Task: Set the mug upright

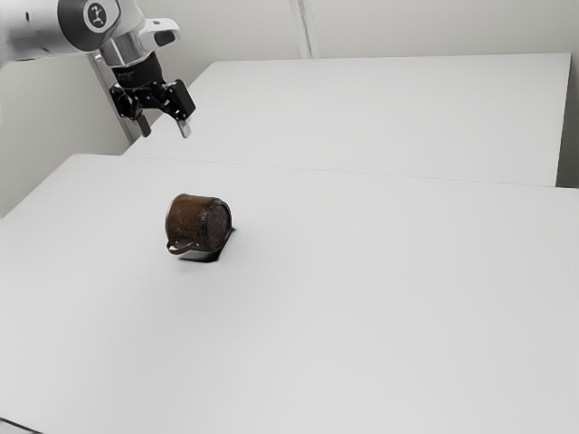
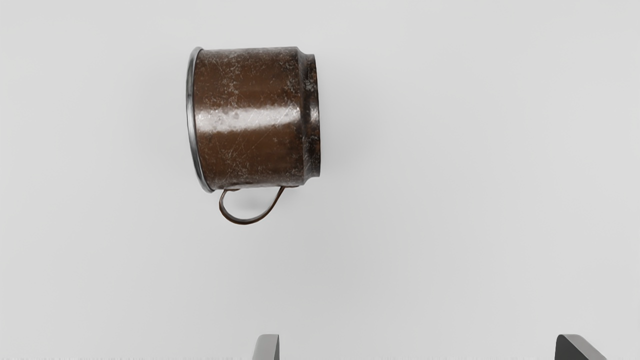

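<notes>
The mug (image 1: 194, 221) is lying on its side on the table (image 1: 362, 316), its mouth facing away and hiding the inside. The gripper (image 1: 166, 133) is hovering well apart from it, fingers standing wide. The picture edge is cutting off the arm (image 1: 41, 29) and, in the wrist view, most of both fingers.

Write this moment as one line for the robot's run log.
mug: on its side on table | claw: open, empty, raised clear of mug | upright: not yet

Pale walls (image 1: 434, 27) (vertical strip (image 1: 305, 27) on one) behind a white table (image 1: 380, 334).
</notes>
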Tool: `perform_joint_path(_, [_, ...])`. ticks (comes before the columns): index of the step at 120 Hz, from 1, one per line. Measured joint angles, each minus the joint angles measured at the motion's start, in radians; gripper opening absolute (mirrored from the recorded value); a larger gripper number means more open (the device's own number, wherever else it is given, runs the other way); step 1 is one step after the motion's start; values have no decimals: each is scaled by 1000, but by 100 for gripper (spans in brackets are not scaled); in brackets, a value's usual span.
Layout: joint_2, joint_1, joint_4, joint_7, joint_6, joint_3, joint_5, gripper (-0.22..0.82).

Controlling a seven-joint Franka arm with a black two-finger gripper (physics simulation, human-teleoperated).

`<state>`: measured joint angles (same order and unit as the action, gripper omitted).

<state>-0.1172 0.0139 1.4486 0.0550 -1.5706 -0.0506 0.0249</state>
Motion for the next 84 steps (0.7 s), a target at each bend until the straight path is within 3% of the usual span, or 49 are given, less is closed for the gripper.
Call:
perform_joint_path(59, [-2,9,19,14,10,-9,42,60])
perform_joint_path(84, [-85,56,9,135,13,-188,291,60])
